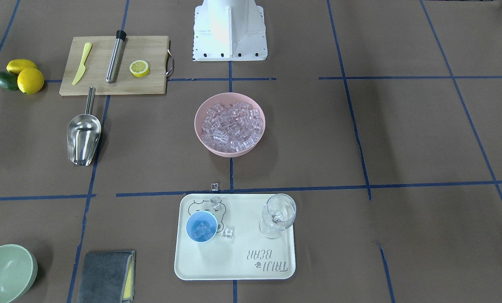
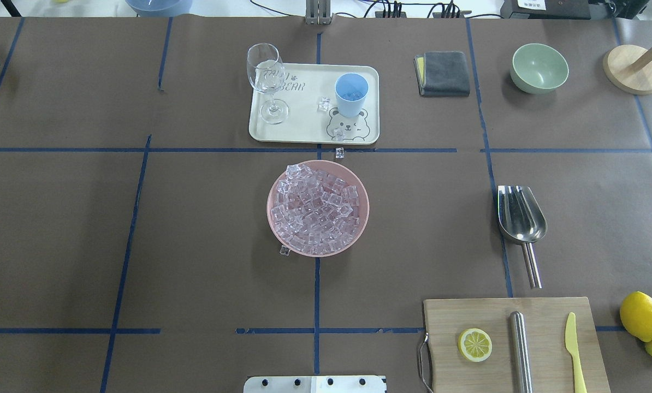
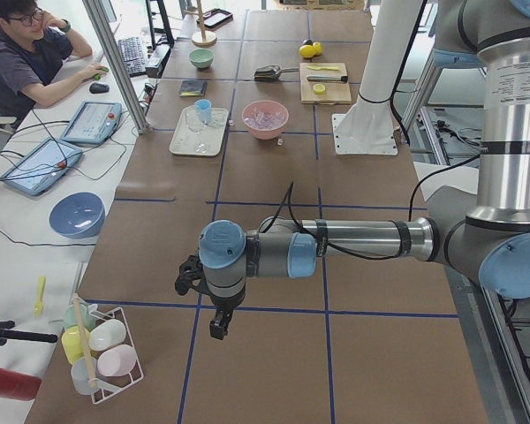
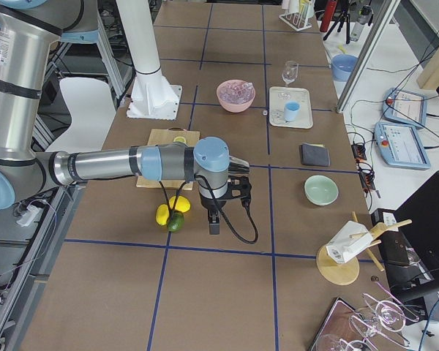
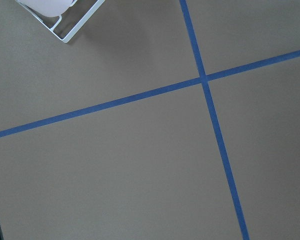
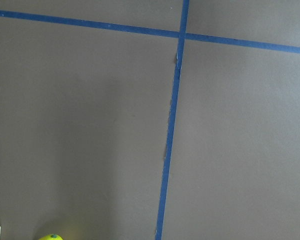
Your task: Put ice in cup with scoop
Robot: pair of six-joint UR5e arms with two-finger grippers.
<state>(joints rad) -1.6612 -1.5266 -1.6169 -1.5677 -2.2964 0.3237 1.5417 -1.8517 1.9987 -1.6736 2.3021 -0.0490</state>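
Observation:
The ice [image 1: 230,126] fills a pink bowl [image 2: 359,185] at the table's middle. The light-blue cup [image 1: 201,226] stands on a white tray [image 1: 234,269] and holds a few cubes. Loose cubes lie on the tray [image 1: 227,233] and on the table beside it [image 1: 215,186]. The steel scoop [image 2: 521,215] lies empty on the table, apart from both arms. My left gripper [image 3: 216,327] hangs over bare table far from the bowl. My right gripper [image 4: 214,223] hangs near the lemons. Neither shows in the overhead or front views, so I cannot tell whether they are open or shut.
A wine glass [image 1: 278,214] stands on the tray. A cutting board [image 2: 544,327] holds a lemon slice [image 2: 474,344], a steel cylinder [image 2: 520,349] and a yellow knife [image 2: 574,349]. A green bowl [image 2: 539,66], a grey cloth [image 2: 443,72] and lemons [image 2: 641,315] sit on the robot's right.

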